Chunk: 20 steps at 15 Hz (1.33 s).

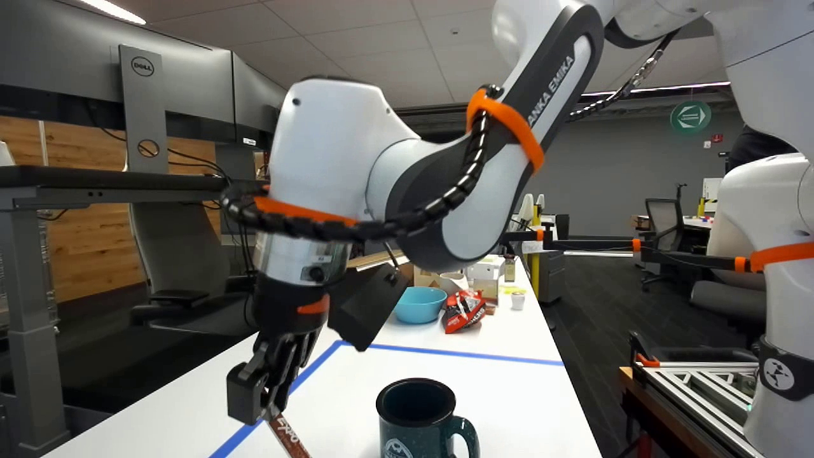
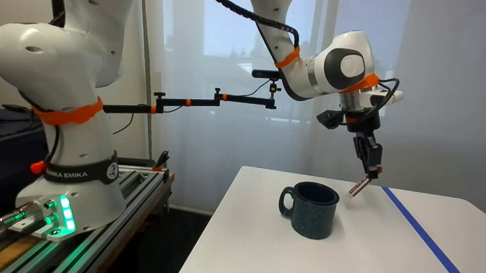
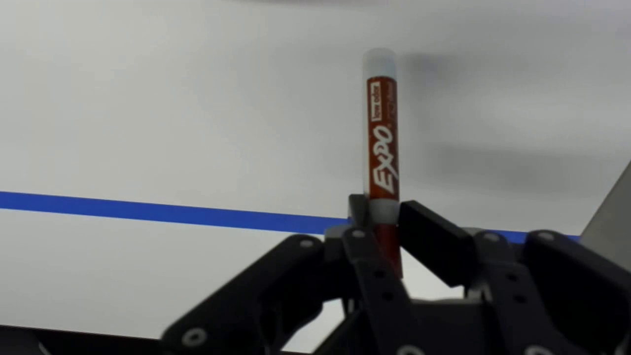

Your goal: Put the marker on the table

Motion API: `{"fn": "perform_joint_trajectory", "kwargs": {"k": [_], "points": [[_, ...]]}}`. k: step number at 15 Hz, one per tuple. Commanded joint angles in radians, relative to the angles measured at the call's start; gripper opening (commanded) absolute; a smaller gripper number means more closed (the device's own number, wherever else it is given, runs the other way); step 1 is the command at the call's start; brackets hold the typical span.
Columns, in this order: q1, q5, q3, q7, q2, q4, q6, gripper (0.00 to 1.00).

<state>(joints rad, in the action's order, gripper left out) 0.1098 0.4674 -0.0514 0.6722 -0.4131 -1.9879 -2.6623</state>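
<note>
The marker [image 3: 383,138] is a red-brown Expo marker with a white end and a dark red cap. My gripper [image 3: 384,212] is shut on it near the cap. The marker also shows in both exterior views [image 1: 291,436] [image 2: 359,187], tilted, its free end pointing down. That end is close to the white table [image 2: 257,253]; I cannot tell if it touches. The gripper [image 2: 374,173] is low over the table, beside the blue tape line. In an exterior view [image 1: 264,410] the marker's lower end is cut off by the frame.
A dark green mug [image 2: 314,217] stands upright on the table near the gripper. Blue tape [image 1: 445,352] marks lines on the table. Farther along are a blue bowl [image 1: 420,305], a red bag [image 1: 463,312], boxes [image 1: 486,277] and a small white cup [image 1: 517,300].
</note>
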Motion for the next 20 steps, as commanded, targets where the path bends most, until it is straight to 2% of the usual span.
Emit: {"fn": "perform_joint_trajectory", "kwargs": {"k": [1,7,14,15,16,20], "points": [[0.08,-0.065,0.076,-0.029,-0.107,0.11,0.052,0.06],[0.129,-0.123,0.135,-0.05,-0.187,0.175,0.088,0.06],[0.152,-0.125,0.181,-0.043,-0.246,0.202,0.08,0.06],[0.156,-0.125,0.186,-0.041,-0.249,0.204,0.081,0.38],[0.159,-0.126,0.19,-0.04,-0.252,0.207,0.08,0.49],[0.189,-0.119,0.21,-0.019,-0.213,0.202,0.094,0.78]]}}
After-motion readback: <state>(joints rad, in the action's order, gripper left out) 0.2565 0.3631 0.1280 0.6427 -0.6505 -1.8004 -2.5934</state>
